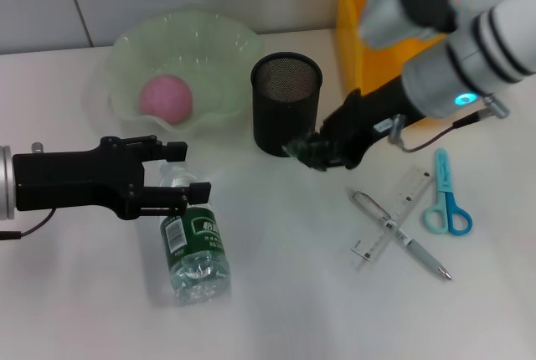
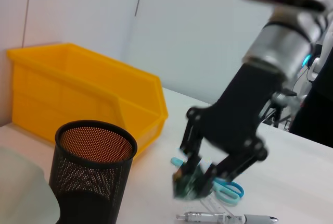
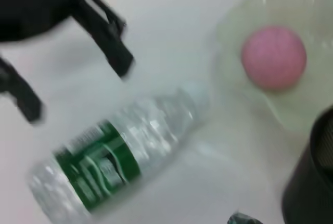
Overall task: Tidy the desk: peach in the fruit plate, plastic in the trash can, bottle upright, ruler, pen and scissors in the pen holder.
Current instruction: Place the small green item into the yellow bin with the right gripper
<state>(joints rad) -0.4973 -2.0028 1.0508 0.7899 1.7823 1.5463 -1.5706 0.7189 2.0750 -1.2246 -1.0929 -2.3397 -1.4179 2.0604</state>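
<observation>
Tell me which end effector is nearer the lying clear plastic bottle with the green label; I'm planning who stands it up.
Left. The left end effector hovers over the bottle near its cap; the right end effector, shut on crumpled plastic, is beside the black mesh pen holder.

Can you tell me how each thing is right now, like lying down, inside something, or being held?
Pink peach: inside the pale green fruit plate.
Clear plastic bottle: lying down.
Black mesh pen holder: upright, looks empty.
Dark crumpled plastic: held by right gripper.
Left gripper: jaws open over bottle.
Clear ruler, silver pen, blue scissors: lying on desk.
</observation>
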